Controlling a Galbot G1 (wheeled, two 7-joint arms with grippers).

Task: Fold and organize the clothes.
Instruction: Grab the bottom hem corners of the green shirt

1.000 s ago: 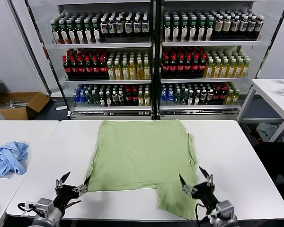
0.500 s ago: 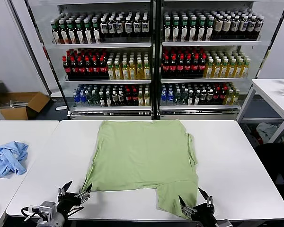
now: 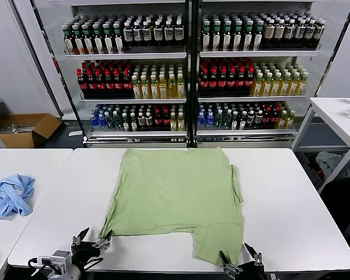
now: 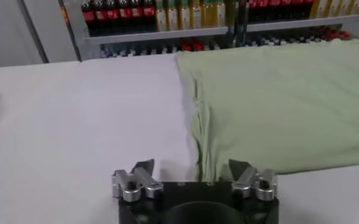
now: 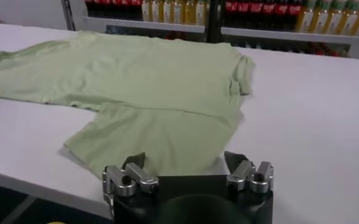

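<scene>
The clothes, a light green shirt (image 3: pixel 175 195), lie spread flat on the white table (image 3: pixel 291 204), with one flap (image 3: pixel 219 245) reaching toward the front edge on the right. No print shows on the side facing up. My left gripper (image 3: pixel 91 241) hovers open at the front edge, just short of the shirt's near left corner. In the left wrist view the left gripper (image 4: pixel 192 167) is empty, with the shirt (image 4: pixel 277 103) ahead of it. My right gripper (image 3: pixel 236 261) is open, low at the front edge by the flap. In the right wrist view the right gripper (image 5: pixel 184 159) sits before the shirt (image 5: pixel 149 85).
A crumpled light blue garment (image 3: pixel 9 195) lies on the separate table to the left. Fridge shelves of bottles (image 3: pixel 186 76) stand behind the table. Another white table (image 3: pixel 338 116) is at the far right, and a cardboard box (image 3: pixel 23 128) sits on the floor at the left.
Both grippers have drawn back toward the table's front edge and sunk lower in the head view. The right one is now at the flap's near end. The shirt has not moved.
</scene>
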